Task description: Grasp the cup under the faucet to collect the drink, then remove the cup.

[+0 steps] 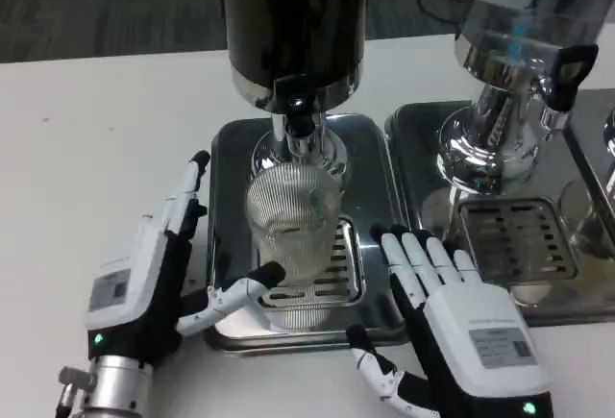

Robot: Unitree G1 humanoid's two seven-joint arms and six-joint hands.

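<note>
A clear ribbed cup (293, 214) stands upright on the drip grate (338, 279) of a steel tray (227, 163), directly below the faucet (300, 122) of a dark drink dispenser (293, 24). To the cup's left lies my left hand (144, 279); its fingers (189, 192) stretch out along the tray's left edge, apart from the glass. Its thumb (240, 293) reaches across the front of the cup's base, and I cannot tell whether it touches. Right of the cup, my right hand (461, 317) rests with fingers spread at the tray's right edge, holding nothing.
A second dispenser with a chrome base (485, 149) and a black tap handle (569, 67) stands at the right on its own tray with a grate (514, 235). Bare white table (86, 149) spreads to the left.
</note>
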